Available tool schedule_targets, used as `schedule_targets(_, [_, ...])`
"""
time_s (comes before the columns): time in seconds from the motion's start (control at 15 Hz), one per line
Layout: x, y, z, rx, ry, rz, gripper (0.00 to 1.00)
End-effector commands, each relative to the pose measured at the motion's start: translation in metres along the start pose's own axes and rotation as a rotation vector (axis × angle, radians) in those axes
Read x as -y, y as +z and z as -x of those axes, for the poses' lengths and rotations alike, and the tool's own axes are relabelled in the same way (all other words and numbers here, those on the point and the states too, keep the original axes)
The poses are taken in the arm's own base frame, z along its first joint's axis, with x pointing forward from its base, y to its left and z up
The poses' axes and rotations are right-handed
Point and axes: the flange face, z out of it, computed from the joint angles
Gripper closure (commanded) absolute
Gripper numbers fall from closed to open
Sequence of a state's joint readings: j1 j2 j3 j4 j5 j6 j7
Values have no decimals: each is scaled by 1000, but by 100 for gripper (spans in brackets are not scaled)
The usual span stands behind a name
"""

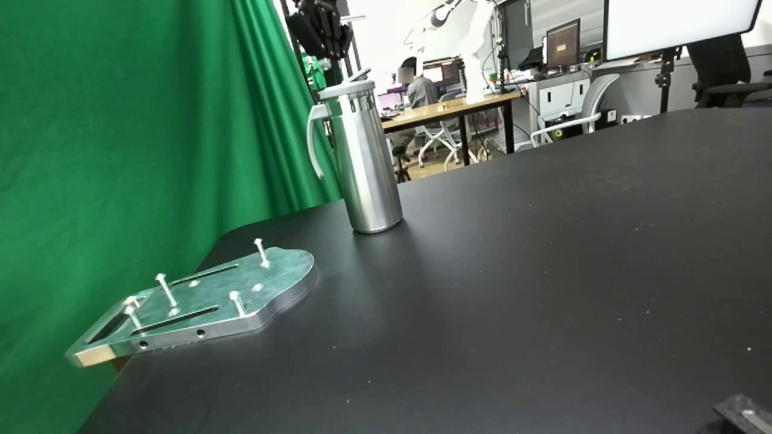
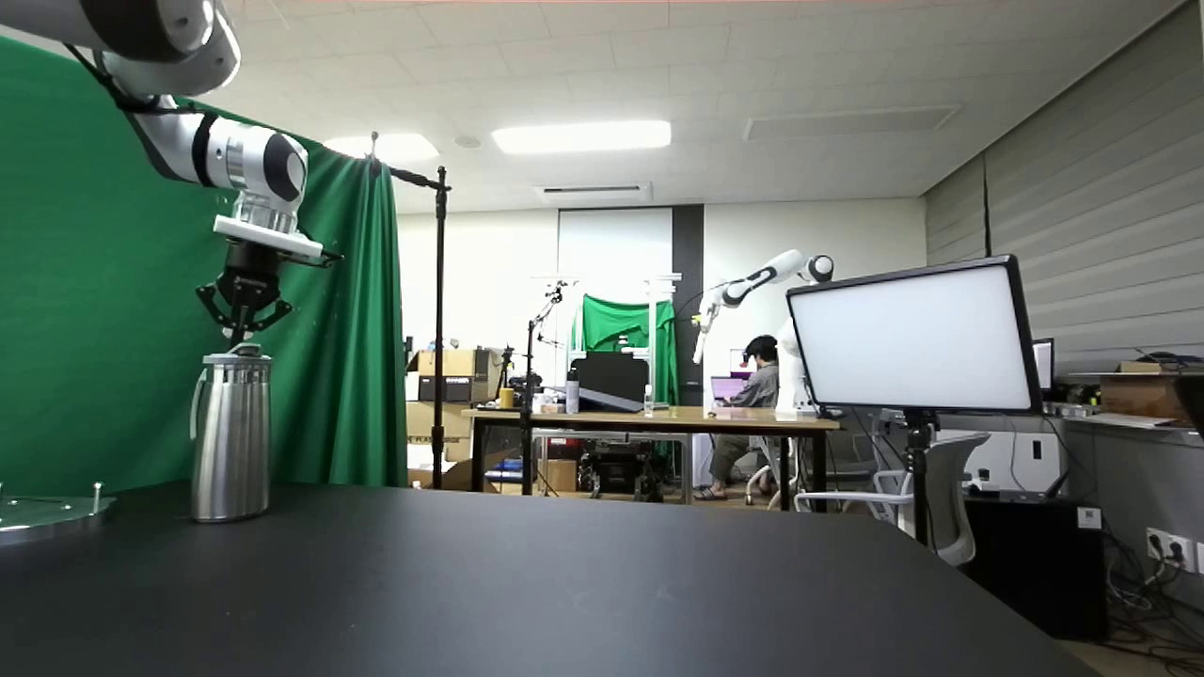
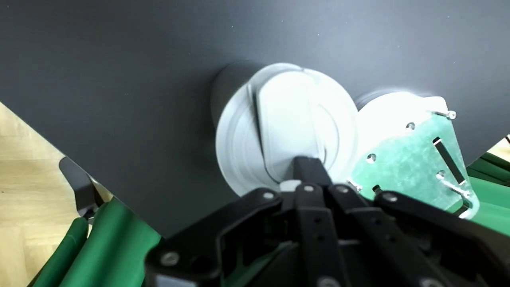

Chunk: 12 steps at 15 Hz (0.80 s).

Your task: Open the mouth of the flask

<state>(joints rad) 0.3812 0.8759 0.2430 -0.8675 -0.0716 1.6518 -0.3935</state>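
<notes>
The steel flask stands upright on the black table in both exterior views (image 1: 371,157) (image 2: 230,447). In the wrist view, its body (image 3: 228,81) is mostly hidden under the lid. The mouth is covered by a round grey lid (image 3: 237,145) with a long flap (image 3: 289,115) across it. In an exterior view, the flap (image 1: 360,74) is tilted up slightly. My gripper (image 3: 308,165) points down over the lid with its fingers together, at one end of the flap. In an exterior view, the fingertips (image 2: 238,338) are at the lid's top. I cannot tell whether they touch it.
A flat greenish plate with upright pegs (image 1: 211,295) lies near the flask at the table's edge, also in the wrist view (image 3: 410,159). A green curtain (image 1: 151,150) hangs beside the table. A light panel (image 2: 908,338) stands beyond the table. The table edge (image 3: 79,169) is near the flask.
</notes>
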Motion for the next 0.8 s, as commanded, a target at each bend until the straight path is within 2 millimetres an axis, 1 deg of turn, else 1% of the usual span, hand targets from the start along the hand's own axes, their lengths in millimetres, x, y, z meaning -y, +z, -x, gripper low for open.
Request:
schedule_targets(0.0, [-7,14,-2,42,7,-29,100])
schedule_targets(0.13, [-7,12,-2,39,6,-35,100])
schedule_targets(0.33, [-5,-3,-4,3,7,-26,100])
schedule_targets(0.47, [-3,-17,-5,-20,8,-8,100])
schedule_targets(0.73, [0,-52,1,-55,22,26,100])
